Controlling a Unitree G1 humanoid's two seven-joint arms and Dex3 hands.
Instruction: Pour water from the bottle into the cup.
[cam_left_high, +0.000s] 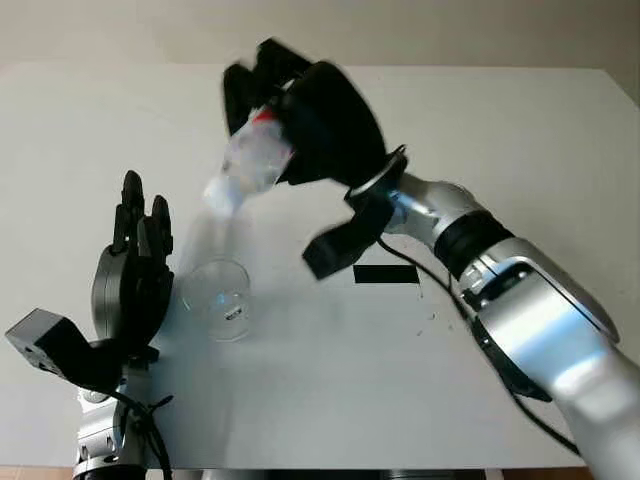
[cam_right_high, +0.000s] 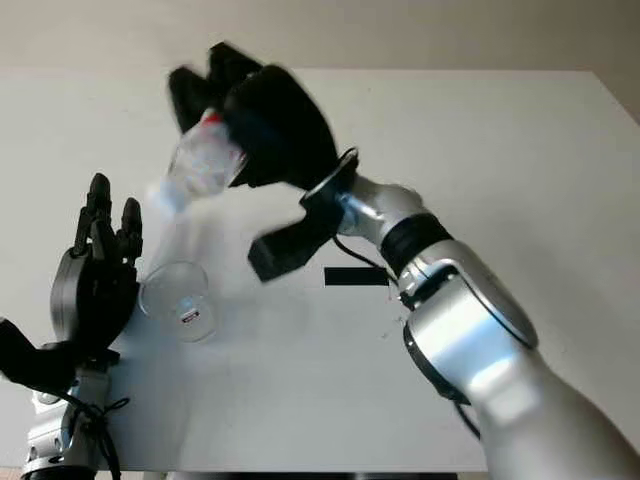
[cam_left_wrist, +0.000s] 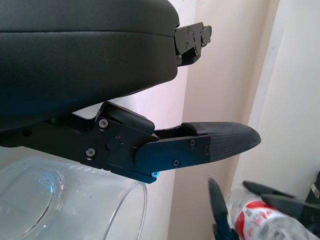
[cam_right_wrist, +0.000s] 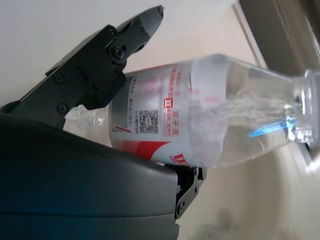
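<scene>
Bottle (cam_left_high: 252, 160) is held in the air above the white table (cam_left_high: 560, 140), tilted steeply with its long axis running from upper right down to lower left; its open neck points down and to the left, toward the cup (cam_left_high: 218, 298), while its base sits up inside the grip. The right hand (cam_left_high: 300, 115) is clenched around the labelled body of the bottle, its fingers (cam_right_wrist: 107, 52) wrapping the red and white label, and the right arm reaches in from the bottom right corner across the middle of the table. Water shows inside the neck end in the right wrist view. The neck is above the cup and to its far side, not touching it. The clear cup stands upright on the table left of its centre. The left hand (cam_left_high: 135, 265) stands upright just beside the cup on its left, palm toward it, fingers released and grasping nothing; contact with the cup cannot be confirmed. A small black rectangle (cam_left_high: 385, 274) lies flat on the table near its centre, under the right forearm.
</scene>
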